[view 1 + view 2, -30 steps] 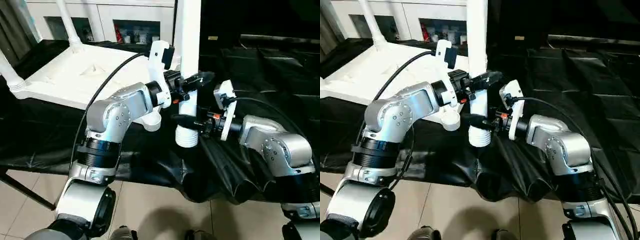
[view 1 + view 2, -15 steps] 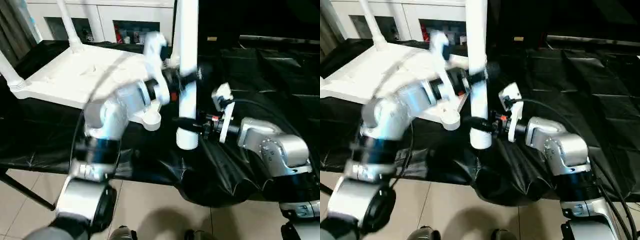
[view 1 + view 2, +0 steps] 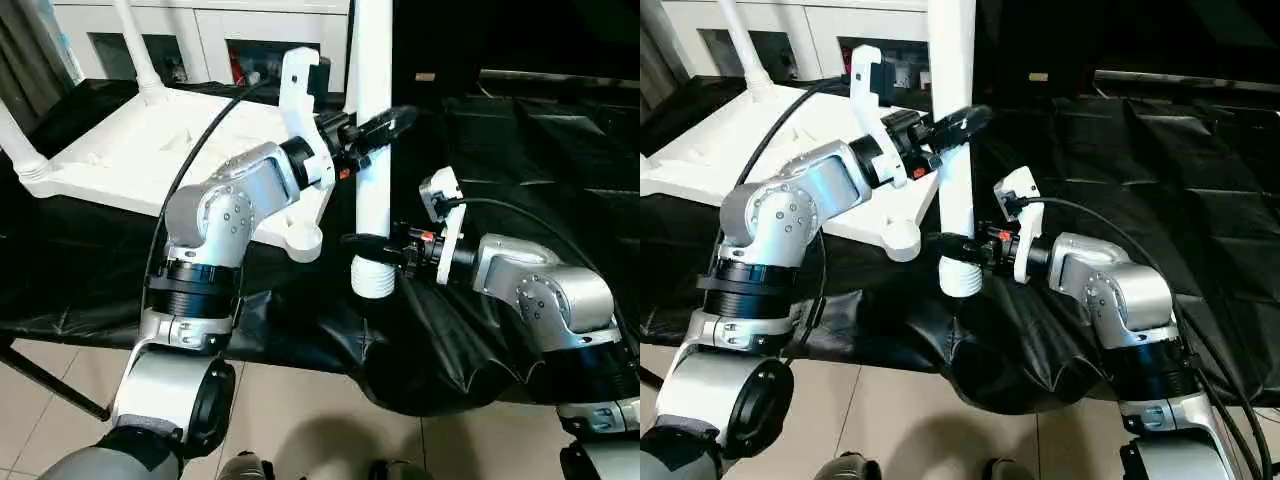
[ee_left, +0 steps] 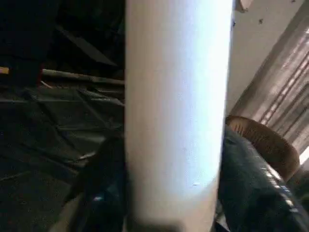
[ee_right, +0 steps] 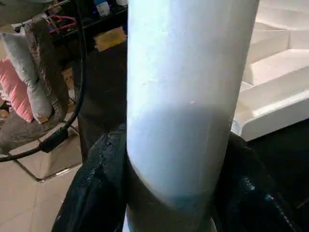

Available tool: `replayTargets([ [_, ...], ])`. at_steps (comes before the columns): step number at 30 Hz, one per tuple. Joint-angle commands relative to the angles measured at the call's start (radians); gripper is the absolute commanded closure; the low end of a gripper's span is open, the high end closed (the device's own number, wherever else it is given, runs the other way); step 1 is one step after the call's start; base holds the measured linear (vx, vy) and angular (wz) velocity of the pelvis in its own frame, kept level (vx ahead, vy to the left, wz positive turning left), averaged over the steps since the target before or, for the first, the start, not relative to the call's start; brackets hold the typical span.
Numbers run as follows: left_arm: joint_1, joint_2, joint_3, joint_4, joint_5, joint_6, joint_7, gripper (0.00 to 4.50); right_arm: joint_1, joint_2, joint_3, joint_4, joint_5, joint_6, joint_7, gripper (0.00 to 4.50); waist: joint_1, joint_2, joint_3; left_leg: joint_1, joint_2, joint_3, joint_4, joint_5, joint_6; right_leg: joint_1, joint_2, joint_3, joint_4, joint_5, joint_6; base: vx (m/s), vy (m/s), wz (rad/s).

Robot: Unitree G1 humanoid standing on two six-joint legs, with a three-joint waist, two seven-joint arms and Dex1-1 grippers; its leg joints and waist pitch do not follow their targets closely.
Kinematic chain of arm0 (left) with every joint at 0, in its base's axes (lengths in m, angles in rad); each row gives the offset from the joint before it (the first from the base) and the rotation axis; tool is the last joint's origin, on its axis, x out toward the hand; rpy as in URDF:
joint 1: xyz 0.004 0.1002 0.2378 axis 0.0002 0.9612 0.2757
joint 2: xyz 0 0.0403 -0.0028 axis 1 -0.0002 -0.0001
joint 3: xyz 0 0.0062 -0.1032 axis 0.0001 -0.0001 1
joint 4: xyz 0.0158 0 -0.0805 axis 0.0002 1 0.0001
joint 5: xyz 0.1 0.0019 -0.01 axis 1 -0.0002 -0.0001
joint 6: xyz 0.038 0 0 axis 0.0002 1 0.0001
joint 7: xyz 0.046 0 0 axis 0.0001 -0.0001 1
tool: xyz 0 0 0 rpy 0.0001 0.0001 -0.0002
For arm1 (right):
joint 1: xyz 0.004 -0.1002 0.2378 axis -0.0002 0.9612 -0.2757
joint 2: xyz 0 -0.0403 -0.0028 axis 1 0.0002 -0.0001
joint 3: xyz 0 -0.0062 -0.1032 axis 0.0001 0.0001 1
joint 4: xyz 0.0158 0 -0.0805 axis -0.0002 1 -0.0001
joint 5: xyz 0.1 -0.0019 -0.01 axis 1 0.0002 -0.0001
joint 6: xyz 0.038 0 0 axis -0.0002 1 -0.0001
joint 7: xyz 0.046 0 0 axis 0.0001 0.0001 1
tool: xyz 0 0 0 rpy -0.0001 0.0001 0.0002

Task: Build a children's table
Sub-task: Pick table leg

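Note:
The children's table top (image 3: pixel 150 150) lies upside down on the black cloth at the back left. Two white legs (image 3: pixel 135 50) stand up from its far corners, and an open corner socket (image 3: pixel 300 238) points toward me. A further white leg (image 3: pixel 372 60) stands upright in the middle, its ribbed end (image 3: pixel 375 282) just above the cloth. My left gripper (image 3: pixel 385 125) is shut on this leg high up. My right gripper (image 3: pixel 365 242) is shut on it low down, just above the ribbed end. In each wrist view the leg (image 4: pixel 176 111) (image 5: pixel 188 72) sits tight between dark fingers (image 4: pixel 104 183) (image 5: pixel 101 183).
Wrinkled black cloth (image 3: pixel 520 140) covers the work table and hangs over its front edge above the tiled floor (image 3: pixel 300 420). White cabinets (image 3: pixel 230 45) stand behind. A black cable (image 3: pixel 200 170) loops over my left arm. A chair with a pink cushion (image 5: pixel 19 96) stands off to the side.
My left gripper let go of the upright leg, slid up it and closed again higher up. The right gripper and the leg's lower end have stayed about where they were.

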Motion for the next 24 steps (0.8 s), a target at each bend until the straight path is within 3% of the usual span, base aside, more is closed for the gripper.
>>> replayTargets([
  [1,-0.008,-0.002,-0.011,0.002,-0.014,0.018,-0.013,2.34,-0.021,-0.001,-0.005,0.005,-0.011,-0.025,-0.006,2.60,0.005,-0.014,-0.108,0.011,-0.011,0.009,-0.062,-0.136,0.033,0.078,-0.036,0.007,-0.070,-0.298,-0.179,0.000,0.000,0.00],
  [3,-0.011,-0.002,-0.008,0.008,-0.014,0.019,-0.013,2.65,-0.023,0.000,-0.005,0.006,-0.014,-0.031,-0.005,2.60,0.005,-0.014,-0.108,0.013,-0.010,0.009,-0.062,-0.136,0.032,0.076,-0.036,0.008,-0.070,-0.290,-0.183,0.000,0.000,0.00],
  [8,-0.020,-0.003,0.003,0.021,-0.011,0.021,-0.008,2.71,-0.024,-0.002,0.001,0.004,-0.028,-0.046,-0.004,2.60,0.004,-0.015,-0.107,0.011,-0.011,0.009,-0.062,-0.140,0.032,0.078,-0.036,0.007,-0.070,-0.297,-0.183,0.000,0.000,0.00],
  [9,-0.021,-0.002,0.004,0.023,-0.011,0.022,-0.011,2.71,-0.026,-0.002,-0.001,0.005,-0.022,-0.041,0.003,2.04,0.004,-0.016,-0.107,0.012,-0.010,0.009,-0.062,-0.142,0.031,0.077,-0.036,0.007,-0.071,-0.302,-0.182,0.000,0.000,0.00],
  [14,-0.020,0.009,-0.003,0.015,-0.013,0.033,-0.029,2.71,-0.031,-0.014,-0.005,-0.008,0.007,-0.012,0.038,1.56,0.004,-0.016,-0.107,0.013,-0.010,0.010,-0.062,-0.144,0.035,0.077,-0.036,0.007,-0.072,-0.315,-0.176,0.000,0.000,0.00],
  [24,-0.028,0.027,-0.033,0.003,-0.012,0.052,-0.087,2.71,-0.068,-0.074,0.025,0.008,0.010,0.052,0.112,1.46,0.006,-0.017,-0.108,0.012,-0.011,0.010,-0.061,-0.136,0.035,0.078,-0.036,0.008,-0.071,-0.310,-0.179,0.000,0.000,0.00],
])
